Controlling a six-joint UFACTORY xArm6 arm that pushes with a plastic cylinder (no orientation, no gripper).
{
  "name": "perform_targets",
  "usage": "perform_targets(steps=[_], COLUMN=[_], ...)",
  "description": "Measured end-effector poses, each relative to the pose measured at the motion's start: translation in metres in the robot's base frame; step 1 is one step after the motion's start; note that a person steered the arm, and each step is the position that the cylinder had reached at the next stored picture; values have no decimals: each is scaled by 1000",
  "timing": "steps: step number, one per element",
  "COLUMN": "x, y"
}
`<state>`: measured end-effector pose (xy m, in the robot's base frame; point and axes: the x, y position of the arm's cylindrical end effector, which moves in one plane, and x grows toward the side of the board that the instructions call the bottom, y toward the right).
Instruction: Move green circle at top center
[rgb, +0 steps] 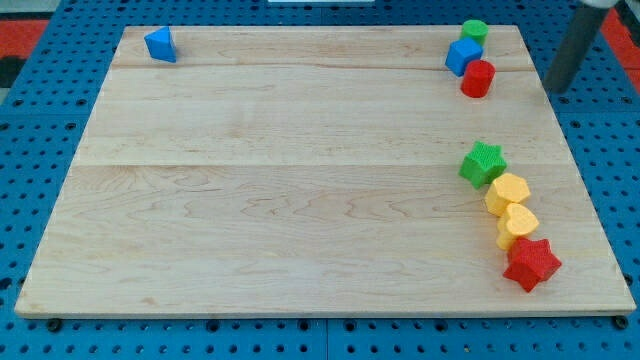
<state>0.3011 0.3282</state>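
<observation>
Green circle sits untouched at the counter's far right corner; the pincerless tip, off-board to its right, must approach and push it left.

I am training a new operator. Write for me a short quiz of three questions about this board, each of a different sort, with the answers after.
1. True or false: my tip touches the green circle.
2. Multiple choice: which block lies alone near the view's top left? A) red star B) blue triangle C) yellow heart
3. Fill in: at the view's right, the chain runs from the green star down to the ____ star.

Key
1. False. The tip is off the board's right edge, apart from every block.
2. B, the blue triangle.
3. Red: the red star, below the yellow hexagon and the yellow heart.
</observation>
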Motion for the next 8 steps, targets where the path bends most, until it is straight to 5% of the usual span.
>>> perform_targets(steps=[2, 5, 7, 8], x=[-101, -88, -108, -103], y=[-23, -202, -200, -249])
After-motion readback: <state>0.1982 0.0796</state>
